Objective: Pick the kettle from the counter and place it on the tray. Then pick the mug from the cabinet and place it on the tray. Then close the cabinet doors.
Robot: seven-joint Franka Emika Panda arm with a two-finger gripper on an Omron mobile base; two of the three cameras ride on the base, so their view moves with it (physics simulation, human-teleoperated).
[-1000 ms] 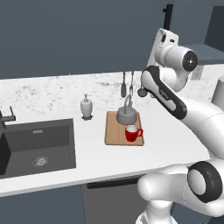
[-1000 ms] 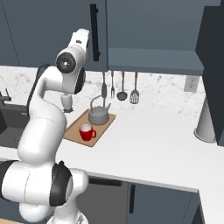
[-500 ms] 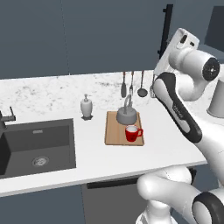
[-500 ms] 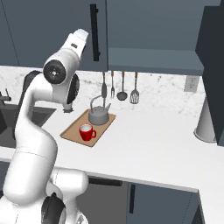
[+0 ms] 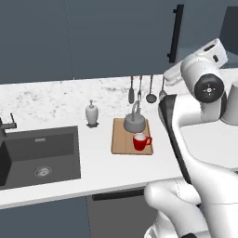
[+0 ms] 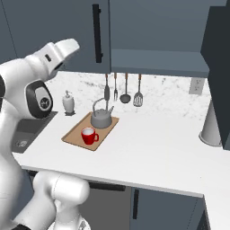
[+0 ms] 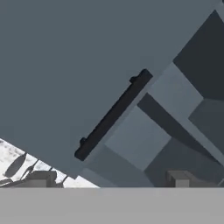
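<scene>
Both kettle (image 5: 135,122) and mug (image 5: 140,141) unmoved; arm apparently lower than before.

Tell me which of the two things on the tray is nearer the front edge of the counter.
The red mug. It sits at the tray's front end; the grey kettle stands behind it, toward the backsplash.

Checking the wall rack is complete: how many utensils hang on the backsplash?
4 utensils: spatula, fork, ladle, slotted turner, in a row behind the kettle.
</scene>
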